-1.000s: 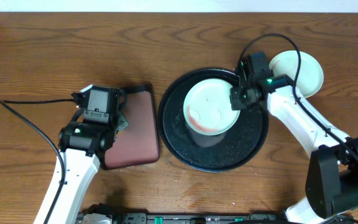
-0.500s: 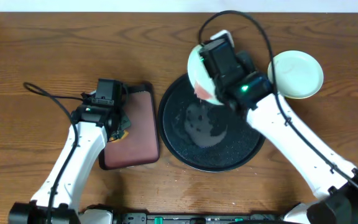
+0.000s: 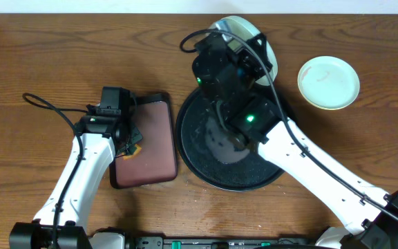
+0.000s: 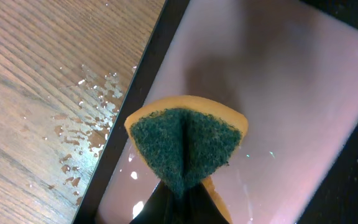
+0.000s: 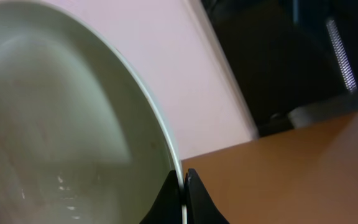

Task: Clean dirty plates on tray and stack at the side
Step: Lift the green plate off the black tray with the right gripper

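Observation:
My right gripper (image 5: 183, 186) is shut on the rim of a pale mint plate (image 5: 61, 124), which it holds tilted in the air. From overhead, that plate (image 3: 254, 33) shows past the raised right arm, above the far edge of the black tray (image 3: 199, 162). A wet grey patch (image 3: 221, 143) marks the tray's floor. A pale mint plate (image 3: 328, 82) lies on the table to the right of the tray. My left gripper (image 3: 128, 142) is shut on a folded yellow-and-green sponge (image 4: 185, 140), just above the maroon tray (image 4: 278, 93).
The maroon tray (image 3: 147, 149) lies just left of the black tray. Water drops (image 4: 86, 124) spot the wood beside it. A cable (image 3: 47, 111) trails left from the left arm. The raised right arm (image 3: 289, 152) crosses over the black tray.
My right gripper has lifted the mint plate off the black tray and carried it up toward the far edge. The left gripper has shifted slightly over the maroon tray with the sponge.

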You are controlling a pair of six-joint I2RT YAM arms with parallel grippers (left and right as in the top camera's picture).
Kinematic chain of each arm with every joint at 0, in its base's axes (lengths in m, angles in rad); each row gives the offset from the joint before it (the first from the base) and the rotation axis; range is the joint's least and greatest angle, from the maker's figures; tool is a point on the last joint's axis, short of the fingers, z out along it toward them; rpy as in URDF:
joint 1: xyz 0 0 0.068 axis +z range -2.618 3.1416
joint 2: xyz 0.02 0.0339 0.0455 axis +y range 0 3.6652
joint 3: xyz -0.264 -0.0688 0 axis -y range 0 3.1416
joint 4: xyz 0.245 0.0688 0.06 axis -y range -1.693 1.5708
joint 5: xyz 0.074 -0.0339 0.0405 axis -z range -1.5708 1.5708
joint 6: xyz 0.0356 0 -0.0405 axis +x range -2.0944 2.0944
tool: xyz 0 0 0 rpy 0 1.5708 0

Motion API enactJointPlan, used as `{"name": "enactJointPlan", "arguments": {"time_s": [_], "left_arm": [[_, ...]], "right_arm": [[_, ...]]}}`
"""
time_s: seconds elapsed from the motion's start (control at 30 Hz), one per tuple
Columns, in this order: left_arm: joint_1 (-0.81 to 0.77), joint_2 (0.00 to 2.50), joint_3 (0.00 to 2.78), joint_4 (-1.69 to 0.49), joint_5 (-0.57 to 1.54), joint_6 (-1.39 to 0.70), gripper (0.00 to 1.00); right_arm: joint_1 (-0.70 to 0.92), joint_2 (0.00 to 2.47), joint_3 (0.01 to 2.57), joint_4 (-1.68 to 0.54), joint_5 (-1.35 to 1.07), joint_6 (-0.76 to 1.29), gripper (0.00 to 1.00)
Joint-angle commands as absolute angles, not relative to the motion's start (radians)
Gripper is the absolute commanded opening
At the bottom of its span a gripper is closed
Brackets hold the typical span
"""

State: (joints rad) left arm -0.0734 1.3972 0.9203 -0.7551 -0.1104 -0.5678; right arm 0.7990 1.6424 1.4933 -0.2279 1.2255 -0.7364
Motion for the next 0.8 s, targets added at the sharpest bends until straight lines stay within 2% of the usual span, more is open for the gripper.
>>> {"name": "enactJointPlan", "arguments": {"time_s": [0.0,0.17,0.43,0.53,0.63,0.7,0.77], "left_arm": [[-0.068,1.396,0.913,-0.757,-0.112,-0.553,0.07],[-0.068,1.396,0.913,-0.756,-0.112,-0.553,0.07],[-0.068,1.396,0.913,-0.753,-0.112,-0.553,0.07],[-0.068,1.396,0.913,-0.754,-0.112,-0.553,0.07],[-0.068,1.396,0.913,-0.754,-0.112,-0.553,0.07],[-0.068,1.396,0.913,-0.754,-0.112,-0.553,0.07],[-0.068,1.396,0.913,-0.754,-0.112,-0.553,0.07]], "right_arm": [[0.824,1.617,1.517,-0.167,1.286,-0.949,0.01],[0.827,1.617,1.517,-0.064,1.286,-1.079,0.01],[0.842,1.618,1.517,-0.057,1.303,-1.067,0.01],[0.840,1.618,1.517,-0.118,1.330,-0.881,0.01],[0.821,1.618,1.516,-0.344,1.293,-0.553,0.01],[0.795,1.618,1.510,-0.538,1.114,-0.371,0.01],[0.754,1.622,1.494,-0.639,0.907,-0.345,0.01]]}}
